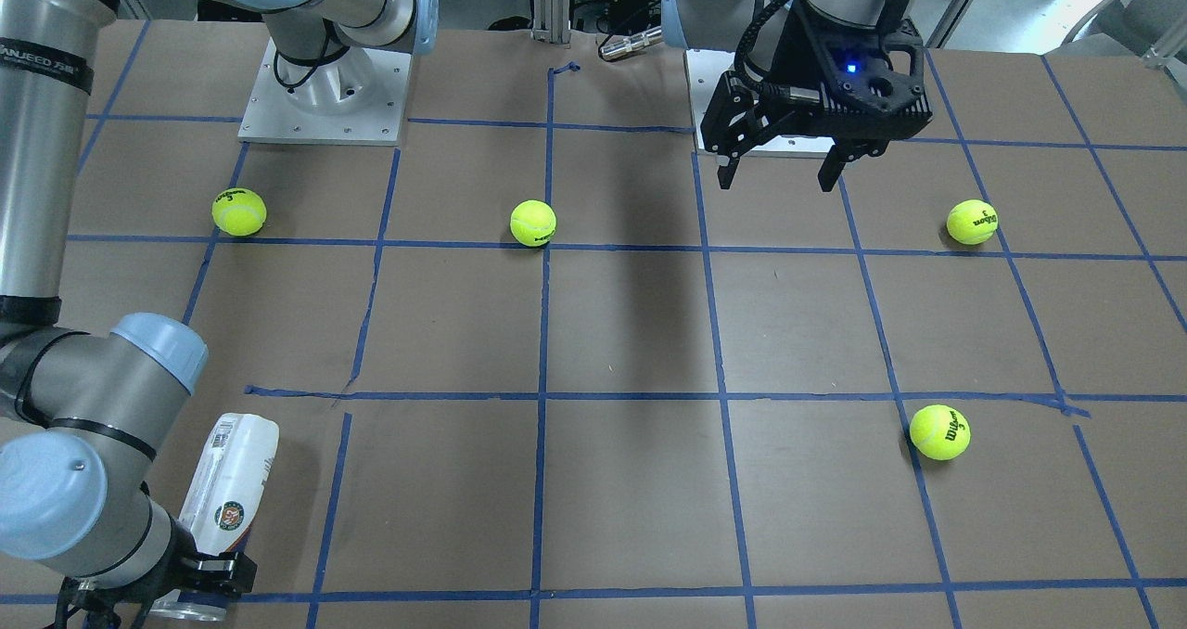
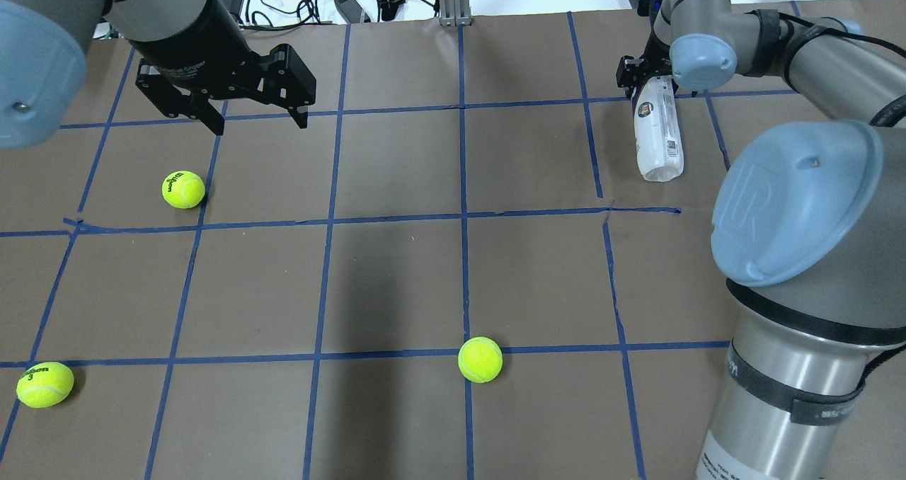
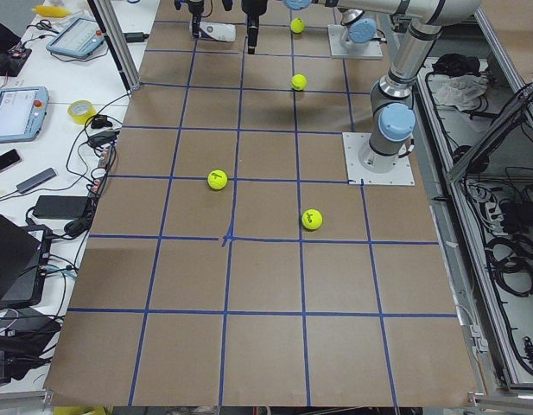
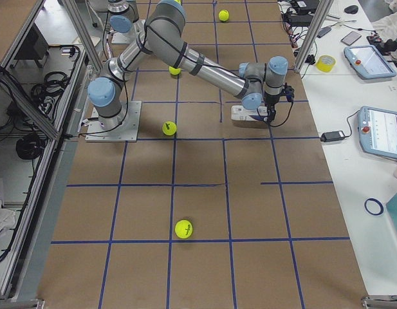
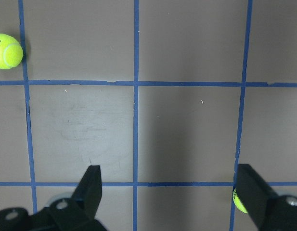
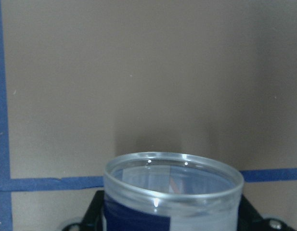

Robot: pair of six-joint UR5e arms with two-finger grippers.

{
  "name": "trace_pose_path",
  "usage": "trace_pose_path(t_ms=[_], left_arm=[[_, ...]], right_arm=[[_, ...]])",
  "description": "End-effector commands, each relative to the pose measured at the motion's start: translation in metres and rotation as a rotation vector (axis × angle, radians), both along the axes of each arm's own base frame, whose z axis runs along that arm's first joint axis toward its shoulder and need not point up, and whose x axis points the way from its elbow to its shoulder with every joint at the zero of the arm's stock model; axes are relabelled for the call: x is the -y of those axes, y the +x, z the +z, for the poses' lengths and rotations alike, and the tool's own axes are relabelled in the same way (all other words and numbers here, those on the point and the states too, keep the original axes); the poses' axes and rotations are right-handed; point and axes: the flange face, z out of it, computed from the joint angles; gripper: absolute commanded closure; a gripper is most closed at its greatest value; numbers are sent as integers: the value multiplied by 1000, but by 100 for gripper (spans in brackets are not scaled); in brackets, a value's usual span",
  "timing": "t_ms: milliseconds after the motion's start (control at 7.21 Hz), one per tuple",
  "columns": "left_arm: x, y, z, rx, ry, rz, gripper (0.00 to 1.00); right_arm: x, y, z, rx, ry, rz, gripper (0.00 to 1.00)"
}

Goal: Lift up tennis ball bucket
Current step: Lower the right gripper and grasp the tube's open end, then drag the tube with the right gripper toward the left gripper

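The tennis ball bucket (image 2: 658,136) is a clear tube with a white-and-navy label. It lies lengthwise near the table's far right in the overhead view, and shows in the front view (image 1: 230,481). My right gripper (image 2: 640,76) is at its open end, one finger on each side. The tube's clear rim (image 6: 173,178) fills the bottom of the right wrist view. The tube rests on the table. My left gripper (image 2: 258,122) hangs open and empty above the table's far left in the overhead view, far right in the front view (image 1: 781,176).
Several yellow-green tennis balls lie on the brown paper with blue tape grid: one (image 2: 183,189) below my left gripper, one (image 2: 45,384) at the near left, one (image 2: 480,359) near the middle. My right arm's elbow (image 2: 800,204) looms at the right.
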Motion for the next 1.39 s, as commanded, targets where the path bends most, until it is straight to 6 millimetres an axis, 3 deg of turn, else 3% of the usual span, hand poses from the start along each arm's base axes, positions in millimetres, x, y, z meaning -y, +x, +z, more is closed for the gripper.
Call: trace_pose_path(t_ms=[0, 139, 416, 693, 832, 1109, 1248], left_arm=[[0, 0, 0, 0, 0, 0, 0], [0, 0, 0, 0, 0, 0, 0], [0, 0, 0, 0, 0, 0, 0], [0, 0, 0, 0, 0, 0, 0], [0, 0, 0, 0, 0, 0, 0], [0, 0, 0, 0, 0, 0, 0], [0, 0, 0, 0, 0, 0, 0]], right_arm=[[-2, 7, 10, -6, 3, 45, 34], [-13, 21, 33, -4, 50, 114, 70], [-23, 48, 60, 134, 52, 189, 74], [-28, 80, 71, 118, 44, 348, 76], [-37, 119, 71, 108, 59, 443, 74], [-60, 198, 74, 45, 89, 643, 86], [-69, 226, 74, 35, 89, 787, 89]])
